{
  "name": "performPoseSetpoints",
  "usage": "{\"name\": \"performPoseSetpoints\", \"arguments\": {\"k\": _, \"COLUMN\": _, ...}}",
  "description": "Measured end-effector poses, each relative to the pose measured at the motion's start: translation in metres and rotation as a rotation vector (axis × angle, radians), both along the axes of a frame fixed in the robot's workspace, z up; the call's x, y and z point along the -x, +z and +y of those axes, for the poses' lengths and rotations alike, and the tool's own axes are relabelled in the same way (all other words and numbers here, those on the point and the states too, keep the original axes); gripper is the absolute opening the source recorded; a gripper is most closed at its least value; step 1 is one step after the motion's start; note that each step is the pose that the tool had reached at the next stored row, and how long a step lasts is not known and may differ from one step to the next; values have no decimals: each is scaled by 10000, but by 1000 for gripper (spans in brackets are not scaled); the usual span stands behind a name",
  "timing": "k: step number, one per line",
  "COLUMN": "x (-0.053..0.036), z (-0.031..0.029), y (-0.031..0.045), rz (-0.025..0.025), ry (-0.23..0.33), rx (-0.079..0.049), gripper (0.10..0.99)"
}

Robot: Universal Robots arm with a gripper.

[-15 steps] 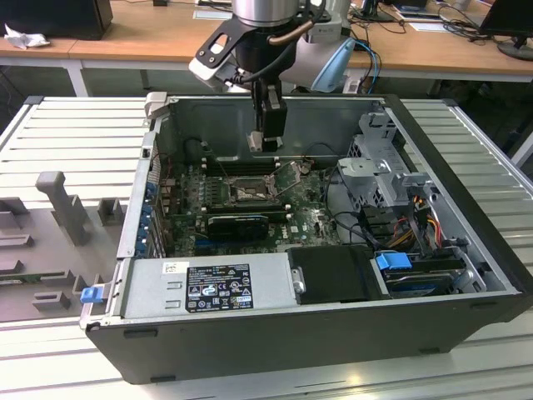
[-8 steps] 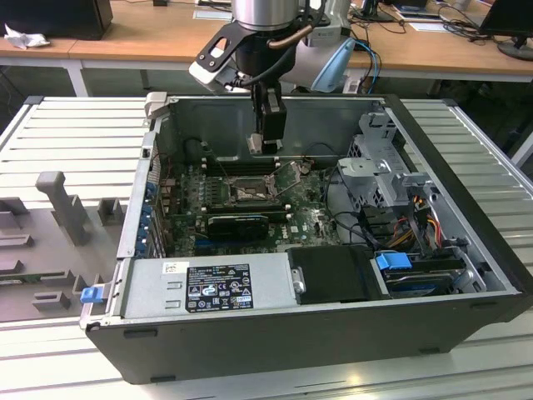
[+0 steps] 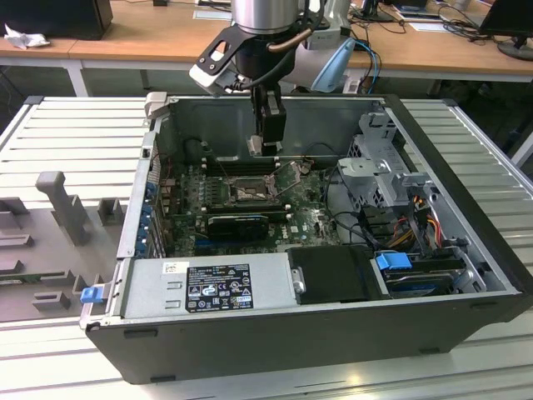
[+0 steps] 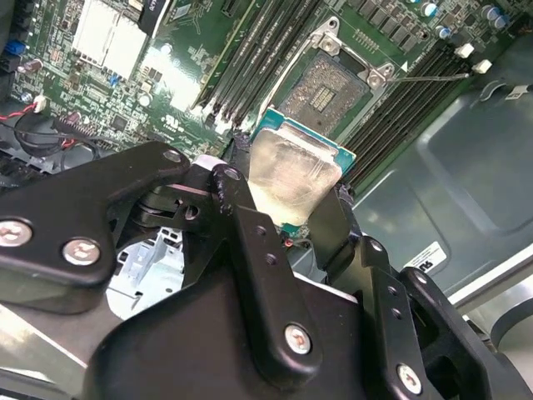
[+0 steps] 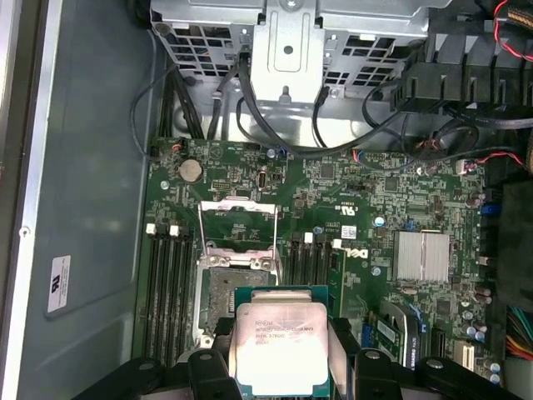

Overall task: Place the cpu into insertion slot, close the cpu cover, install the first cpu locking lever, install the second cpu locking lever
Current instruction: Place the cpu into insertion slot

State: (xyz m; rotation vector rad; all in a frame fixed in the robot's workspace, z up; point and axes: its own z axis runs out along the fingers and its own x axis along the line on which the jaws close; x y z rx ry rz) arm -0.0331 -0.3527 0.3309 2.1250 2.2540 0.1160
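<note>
My gripper [image 3: 268, 140] hangs inside the open computer case, shut on the cpu [image 4: 293, 177]. The chip's pale metal face shows between the two black fingers [image 4: 236, 193] in both wrist views, cpu [image 5: 279, 346] and gripper [image 5: 279, 360]. The cpu is held in the air, a little short of the insertion slot [image 5: 226, 293], apart from it. The slot [image 4: 326, 87] lies open with its dark centre bare, seen in the exterior view as the insertion slot [image 3: 247, 193] below the gripper. The cpu cover [image 5: 239, 205] is swung back off the slot, over the green board.
Long black memory slots [image 5: 162, 287] flank the socket. A thin locking lever [image 4: 433, 77] sticks out beside it. A silver heatsink [image 5: 422, 254], a drive cage [image 3: 379, 162] with cables and the power supply [image 3: 208, 287] crowd the case.
</note>
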Motion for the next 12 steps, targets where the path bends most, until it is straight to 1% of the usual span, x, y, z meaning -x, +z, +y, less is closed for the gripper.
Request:
{"name": "performPoseSetpoints", "arguments": {"k": 8, "x": 0, "z": 0, "y": -25, "rz": 0, "ry": -1, "rx": 0, "gripper": 529}}
{"name": "performPoseSetpoints", "arguments": {"k": 12, "x": 0, "z": 0, "y": -50, "rz": 0, "ry": -1, "rx": 0, "gripper": 529}}
